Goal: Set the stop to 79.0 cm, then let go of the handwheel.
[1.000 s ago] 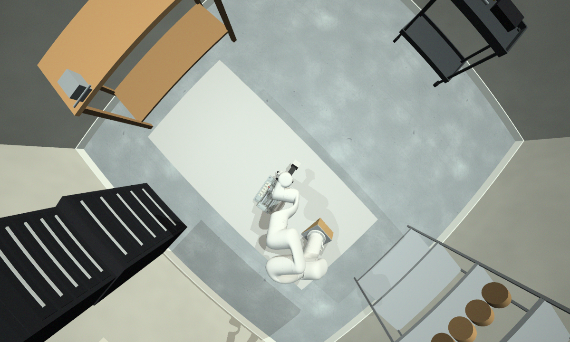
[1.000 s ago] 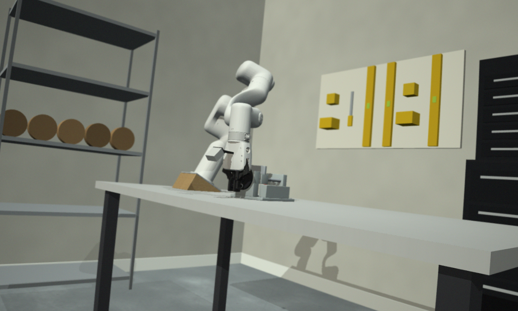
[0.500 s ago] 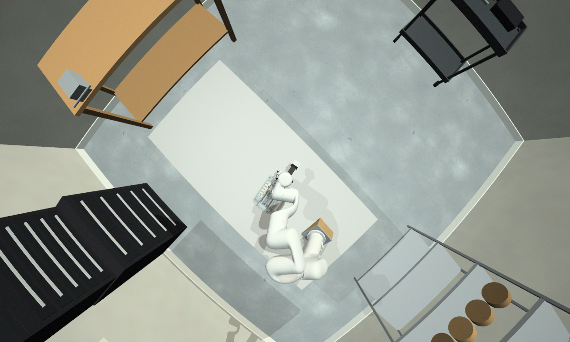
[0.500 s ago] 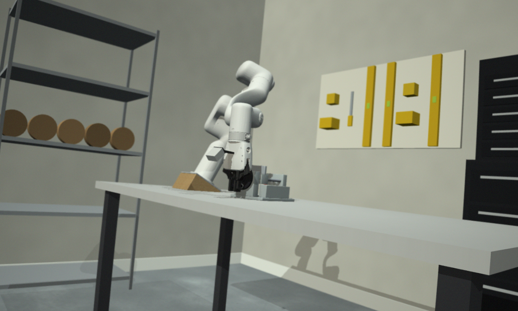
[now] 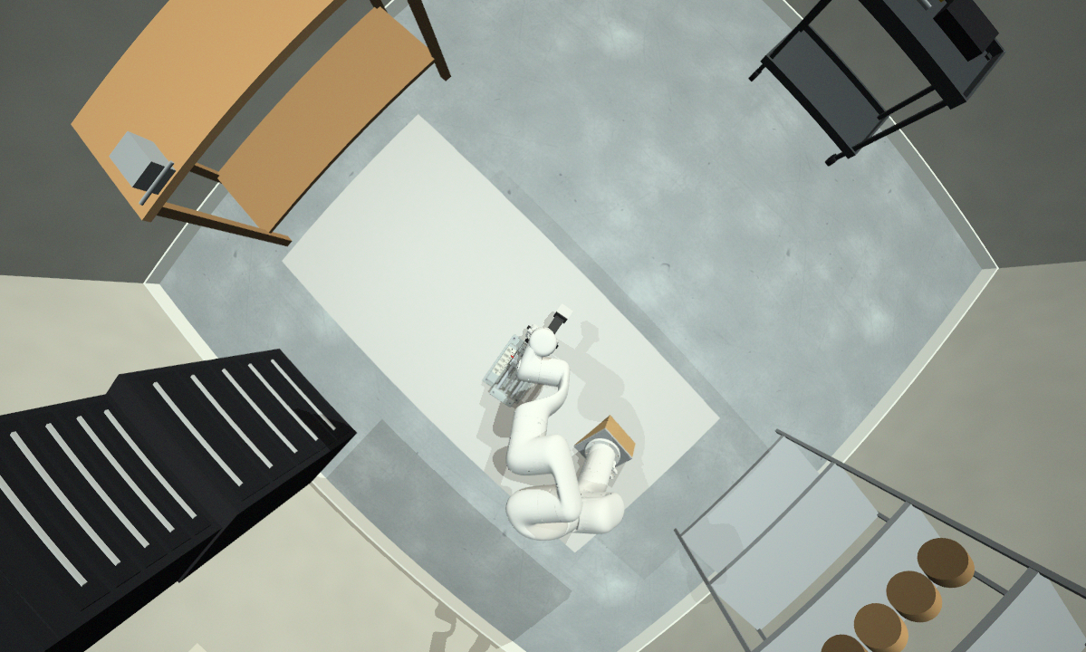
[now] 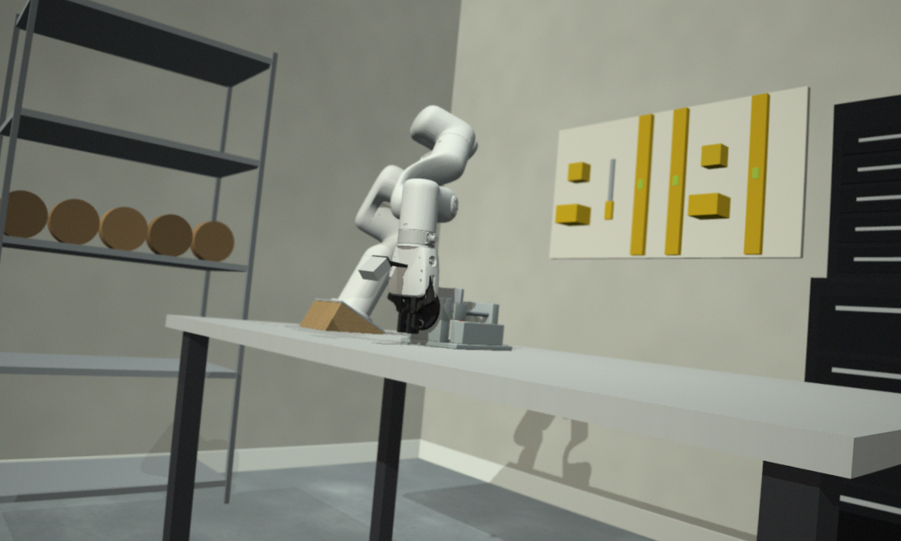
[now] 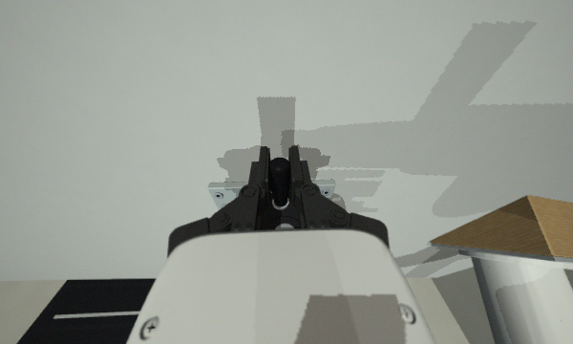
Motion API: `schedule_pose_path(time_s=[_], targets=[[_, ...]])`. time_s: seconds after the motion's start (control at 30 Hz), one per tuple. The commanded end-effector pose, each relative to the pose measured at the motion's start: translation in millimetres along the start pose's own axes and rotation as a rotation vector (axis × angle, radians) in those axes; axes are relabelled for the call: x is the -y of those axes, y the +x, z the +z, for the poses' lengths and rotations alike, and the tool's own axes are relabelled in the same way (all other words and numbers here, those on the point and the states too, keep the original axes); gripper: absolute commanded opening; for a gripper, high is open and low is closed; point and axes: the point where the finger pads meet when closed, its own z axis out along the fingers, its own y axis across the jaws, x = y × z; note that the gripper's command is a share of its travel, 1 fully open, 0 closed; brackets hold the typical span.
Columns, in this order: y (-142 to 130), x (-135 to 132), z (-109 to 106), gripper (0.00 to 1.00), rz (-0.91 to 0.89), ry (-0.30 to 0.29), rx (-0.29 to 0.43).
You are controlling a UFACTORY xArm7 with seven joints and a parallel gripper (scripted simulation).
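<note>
The stop fixture (image 5: 504,366) (image 6: 472,328) is a small grey device with a scale, standing on the white table (image 6: 642,393) (image 5: 400,243). Its dark round handwheel (image 6: 427,310) faces the arm. My gripper (image 7: 279,159) (image 6: 409,324) points down at the fixture's end and is shut on the handwheel's black crank knob (image 7: 280,179), which stands between the two black fingers in the wrist view. The fixture's grey base plate (image 7: 220,192) shows just behind the fingers. The scale reading is too small to tell.
The arm's base stands on a wooden block (image 5: 613,432) (image 6: 332,315) (image 7: 530,225) beside the fixture. A black drawer cabinet (image 5: 125,470) (image 6: 877,269), a metal shelf with wooden discs (image 6: 110,228) (image 5: 911,596) and a wooden bench (image 5: 230,105) stand around the table.
</note>
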Motion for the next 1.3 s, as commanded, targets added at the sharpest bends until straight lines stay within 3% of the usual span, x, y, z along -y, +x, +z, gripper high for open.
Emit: schedule_pose_path(time_s=[0.0,1.27], targets=[[1.4,1.0,-1.7,0.06,0.0,0.003,-0.004],[1.4,9.2,-3.9,0.06,0.0,0.003,-0.004]])
